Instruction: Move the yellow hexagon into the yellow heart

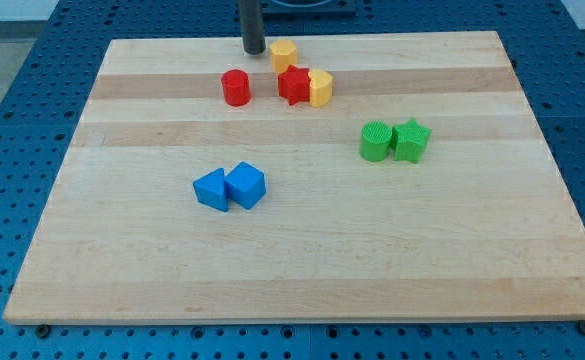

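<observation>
The yellow hexagon (pixel 284 54) sits near the view's top of the wooden board (pixel 302 260). My tip (pixel 254 51) rests on the board just to the hexagon's left, a small gap apart. The yellow heart (pixel 320 88) lies below and right of the hexagon, touching the right side of a red star (pixel 294 85). The red star sits between the hexagon and the heart, just under the hexagon.
A red cylinder (pixel 236 87) stands left of the red star. A green cylinder (pixel 376 142) and a green star (pixel 411 140) touch at the right. A blue triangle (pixel 211 189) and a blue cube (pixel 245 185) touch at centre left.
</observation>
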Robot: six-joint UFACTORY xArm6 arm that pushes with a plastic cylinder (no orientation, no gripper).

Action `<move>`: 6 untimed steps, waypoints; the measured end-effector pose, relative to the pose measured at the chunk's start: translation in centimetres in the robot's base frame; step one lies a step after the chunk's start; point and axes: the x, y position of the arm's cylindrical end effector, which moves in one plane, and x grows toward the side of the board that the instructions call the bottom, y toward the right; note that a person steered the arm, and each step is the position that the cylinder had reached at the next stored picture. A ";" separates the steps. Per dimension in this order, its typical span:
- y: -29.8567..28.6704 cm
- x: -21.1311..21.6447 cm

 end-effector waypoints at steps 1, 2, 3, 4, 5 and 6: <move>2.1 0.5; 4.2 1.8; 6.8 3.0; 8.9 4.2; 10.7 5.2; 11.4 5.6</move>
